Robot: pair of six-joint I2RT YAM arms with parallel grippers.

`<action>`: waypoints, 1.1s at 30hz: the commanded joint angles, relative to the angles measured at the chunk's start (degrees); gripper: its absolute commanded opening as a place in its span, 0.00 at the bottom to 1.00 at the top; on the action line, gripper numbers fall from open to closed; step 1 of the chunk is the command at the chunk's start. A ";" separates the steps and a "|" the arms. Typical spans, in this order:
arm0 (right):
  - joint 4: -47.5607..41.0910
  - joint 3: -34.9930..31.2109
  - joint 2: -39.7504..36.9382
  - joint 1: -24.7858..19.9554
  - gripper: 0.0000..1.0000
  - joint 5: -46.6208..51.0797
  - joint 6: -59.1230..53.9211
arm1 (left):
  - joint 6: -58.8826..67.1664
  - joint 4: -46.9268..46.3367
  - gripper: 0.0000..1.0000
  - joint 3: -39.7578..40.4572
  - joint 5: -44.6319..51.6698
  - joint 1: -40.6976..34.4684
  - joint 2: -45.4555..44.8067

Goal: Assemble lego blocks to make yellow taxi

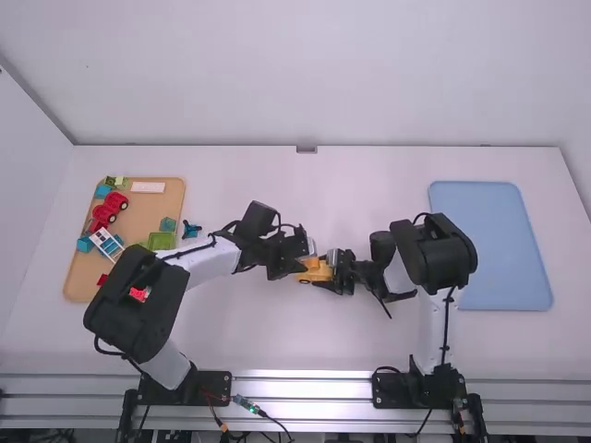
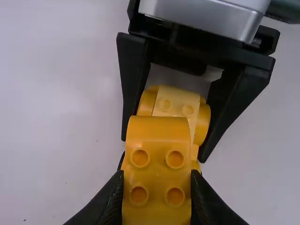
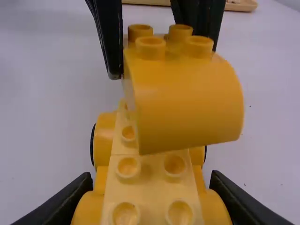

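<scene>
Your right hand (image 1: pixel 333 269) and left hand (image 1: pixel 300 262) face each other near the middle of the white counter (image 1: pixel 277 337), both clamped. Right one grips the yellow wheeled base (image 3: pixel 151 187), studs showing; left one grips the rounded yellow block (image 3: pixel 185 101) over that base, contact between them unclear to you.

High view: left arm (image 1: pixel 138 309) hides part of tray (image 1: pixel 138 242); right arm (image 1: pixel 432 254) hides part of mat (image 1: pixel 499 245). Car (image 1: pixel 318 276) studs too small to tell. Left wrist view: block partly covers car, runs off frame. Right wrist view: block overlaps car; car, tray cut off.
</scene>
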 commanded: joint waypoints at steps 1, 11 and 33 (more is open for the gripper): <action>-2.10 0.55 0.81 -0.26 0.53 0.68 -1.16 | 0.69 0.25 0.01 -0.74 0.94 -0.57 0.39; -20.83 8.68 0.81 1.66 0.47 0.68 -6.91 | 0.93 -0.73 0.01 -0.74 0.70 -1.10 0.39; -28.06 10.88 0.81 1.79 0.43 -0.83 -11.52 | 1.57 -0.73 0.01 -0.74 -2.40 -1.45 0.39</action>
